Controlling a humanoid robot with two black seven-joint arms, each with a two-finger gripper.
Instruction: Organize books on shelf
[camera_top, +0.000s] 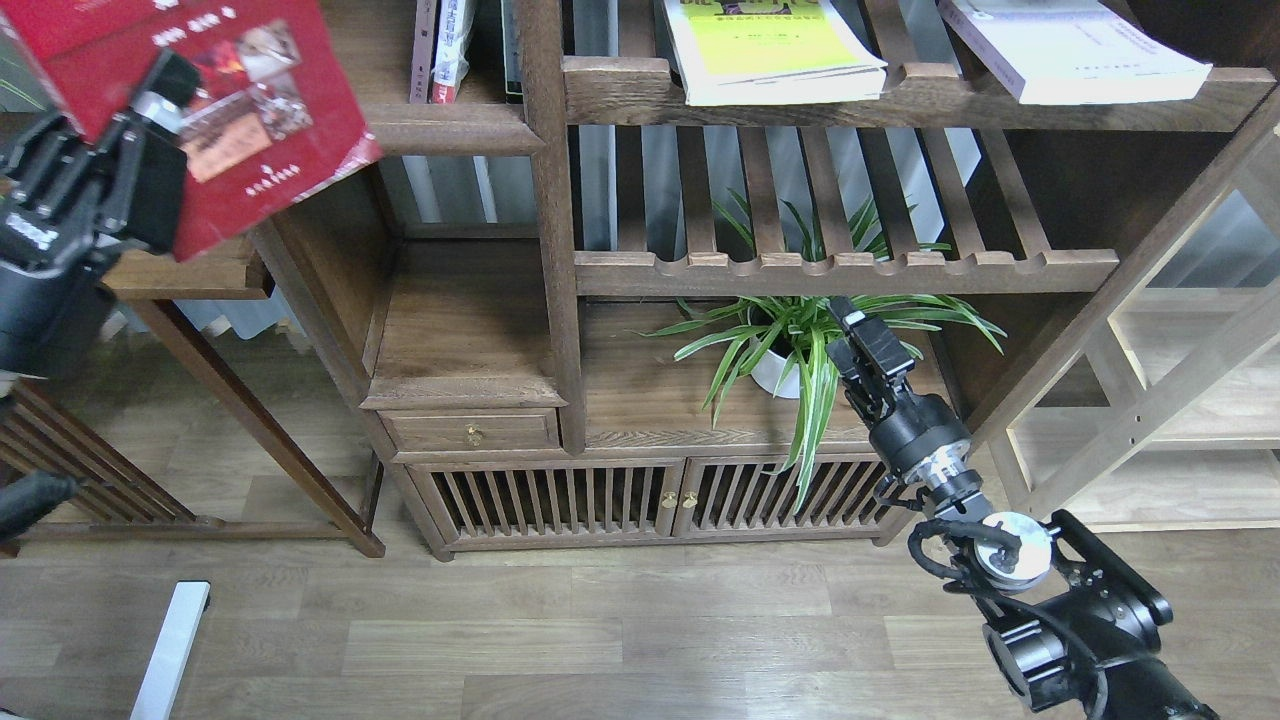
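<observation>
Head view: left end effector sits at upper left, fingers clamped on the lower edge of the red book. That book is lifted and tilted, its cover with white title text facing the camera, clear of any surface. Its right corner hangs just beside the solid dark-brown shelf of the upper-left compartment, where a few thin volumes already stand upright against the post.

Yellow-green book lies flat on the slatted upper rack, white page edges toward the camera. White book lies flat on the same rack, further right, well apart from the yellow-green one. Neither is upright; neither is on the solid plank.

Right end effector hovers low in front of the spider plant in its white pot, carrying nothing; fingers look slightly parted, though the view is dark and foreshortened.

Judgement on progress: early. One of three books is in hand and near its destination but not yet placed. Two are untouched on the rack. Remaining: seat the red book on the plank, then fetch the other two.

Risk noted: the grasp is at one edge of a thin paperback, so it may sag or swing during insertion.
</observation>
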